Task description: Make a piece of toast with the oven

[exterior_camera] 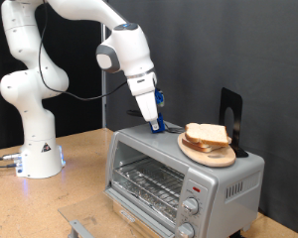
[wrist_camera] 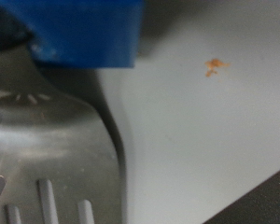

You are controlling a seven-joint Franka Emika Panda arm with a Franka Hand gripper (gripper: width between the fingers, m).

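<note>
Where oven (exterior_camera: 179,174) stands, fingers (exterior_camera: 157,123) atop

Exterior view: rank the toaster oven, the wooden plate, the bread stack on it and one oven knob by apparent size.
1. Toaster oven
2. Wooden plate
3. Bread stack, only a little smaller than the plate
4. Oven knob, clearly smallest

All stand at a similar distance from the camera, so the order looks reliable.

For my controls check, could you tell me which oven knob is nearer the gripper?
The upper knob, just below the red mark; the other knob sits beneath it, farther from the gripper.
</note>
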